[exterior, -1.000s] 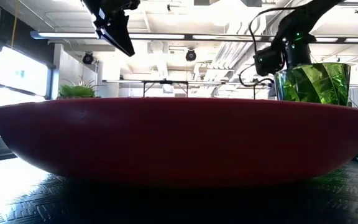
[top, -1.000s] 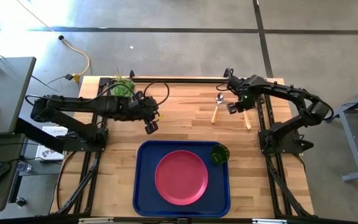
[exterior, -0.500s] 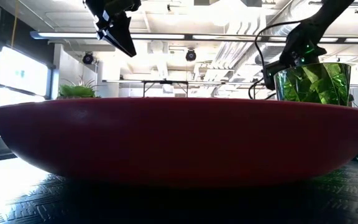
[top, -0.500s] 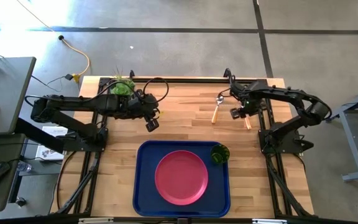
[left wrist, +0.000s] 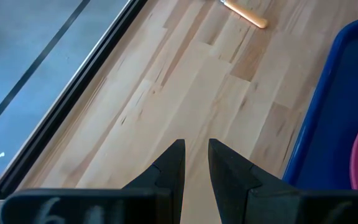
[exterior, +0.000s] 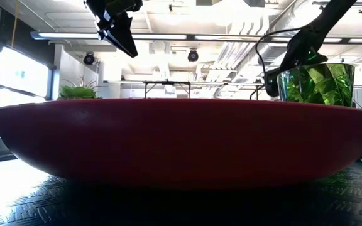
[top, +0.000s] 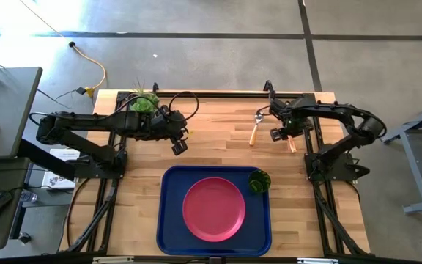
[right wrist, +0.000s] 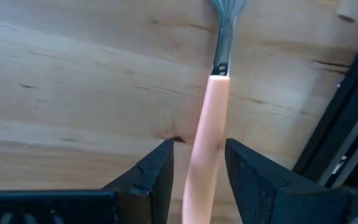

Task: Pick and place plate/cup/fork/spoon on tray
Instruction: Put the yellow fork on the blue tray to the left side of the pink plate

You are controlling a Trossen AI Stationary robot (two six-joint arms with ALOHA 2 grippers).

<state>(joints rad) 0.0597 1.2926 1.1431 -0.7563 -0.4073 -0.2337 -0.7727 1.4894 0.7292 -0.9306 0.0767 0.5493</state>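
Note:
The pink-red plate (top: 213,208) lies in the dark blue tray (top: 168,220) at the table's near middle. The green cup (top: 258,181) stands in the tray's far right corner. The spoon (top: 255,127) lies on the wood at the far right. The fork (right wrist: 209,137) lies just right of it, tines (right wrist: 227,7) toward the far edge. My right gripper (top: 280,133) is open low over the fork, one finger on either side of the orange handle, not touching it. My left gripper (top: 178,146) is slightly open and empty above the bare wood, left of the tray's far edge.
A green plant in a pale pot (top: 144,101) stands at the far left corner behind my left arm. Black frame rails (top: 310,147) run along the table's right side, close to the fork. Bare wood (top: 218,139) lies between the two grippers.
My right gripper has moved a little toward the table's right and near edges and gone down over the fork's handle. The fork and spoon lie where they were.

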